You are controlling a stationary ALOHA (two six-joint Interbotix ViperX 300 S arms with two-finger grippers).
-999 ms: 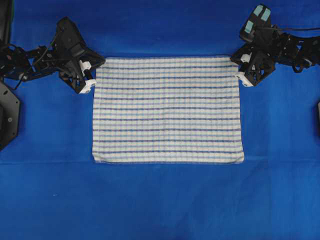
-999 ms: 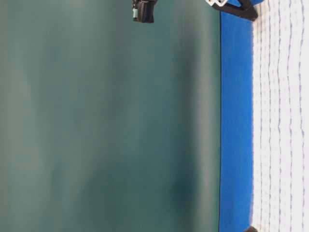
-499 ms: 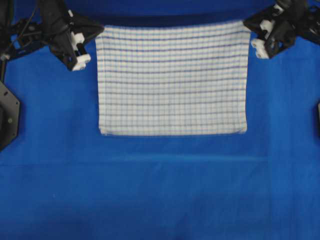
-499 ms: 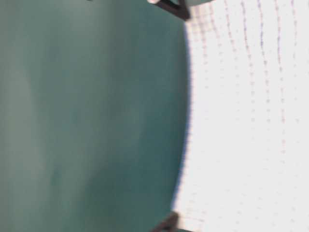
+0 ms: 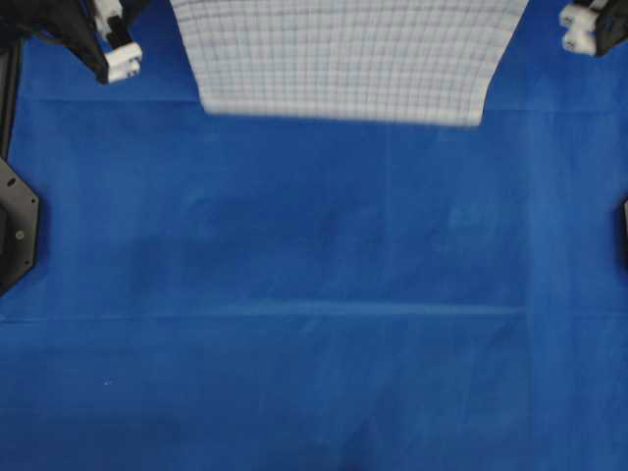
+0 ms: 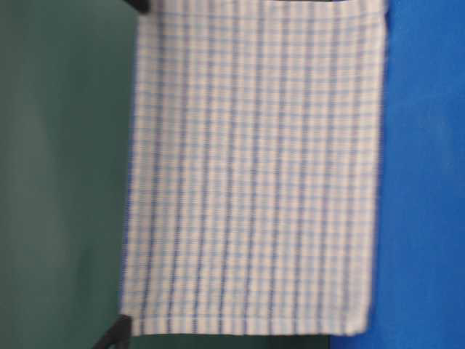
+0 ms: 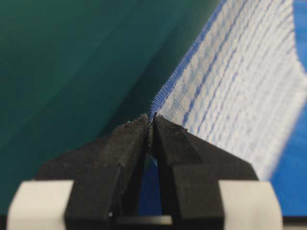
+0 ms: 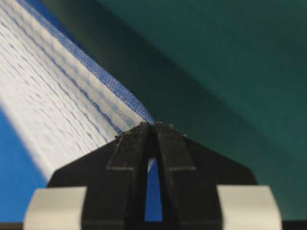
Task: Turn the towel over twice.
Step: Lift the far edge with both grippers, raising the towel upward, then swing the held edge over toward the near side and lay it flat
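Both my claws, left gripper (image 7: 152,123) and right gripper (image 8: 153,125), clamped on towel (image 6: 254,174) corners | soft, light, limp cloth | best gripped at hemmed corners

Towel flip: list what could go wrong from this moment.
1. Each pincer, left and right, pinches only the very corner hem of the towel; a quick swing could pull a corner free.
2. The towel hangs down to the blue table covering, stretched between the two corners; uneven arm motion might slacken or twist it, so it could land creased or folded.
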